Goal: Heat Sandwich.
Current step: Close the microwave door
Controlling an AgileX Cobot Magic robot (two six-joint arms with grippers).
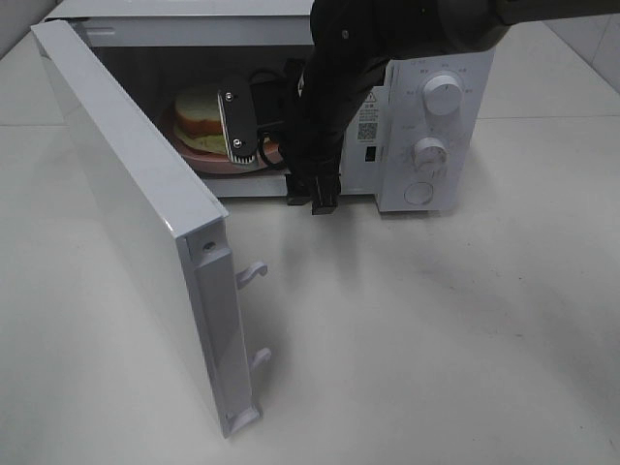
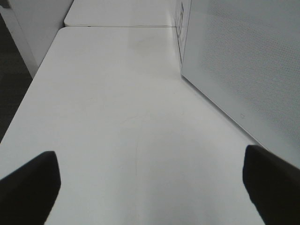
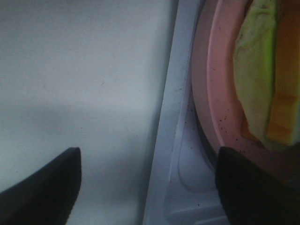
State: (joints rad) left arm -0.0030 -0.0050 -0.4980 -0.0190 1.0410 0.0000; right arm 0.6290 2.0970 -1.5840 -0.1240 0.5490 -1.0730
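While reaching into the open microwave [image 1: 475,126], poising the right tool [image 3: 150,187] wide beside the sandwich [image 1: 199,108].

Looking down on the white desk [image 1: 436,339] carrying the microwave, its door [image 1: 126,203] hanging open toward the left of the high view; tracing the black right arm [image 1: 329,87] crossing the front of the cavity; finding the round pink plate [image 1: 203,160] lying on the cavity floor and holding the sandwich, pale bread enclosing green and orange-red filling; spreading the right tool's fingers [image 3: 42,187] far apart and gripping nothing, one over the plate's rim, the other across the white sill [image 3: 173,117] from it, contact being impossible to tell; spreading the left tool [image 2: 150,187] just as wide, gripping nothing, hanging over the desk just beside the microwave's open door.
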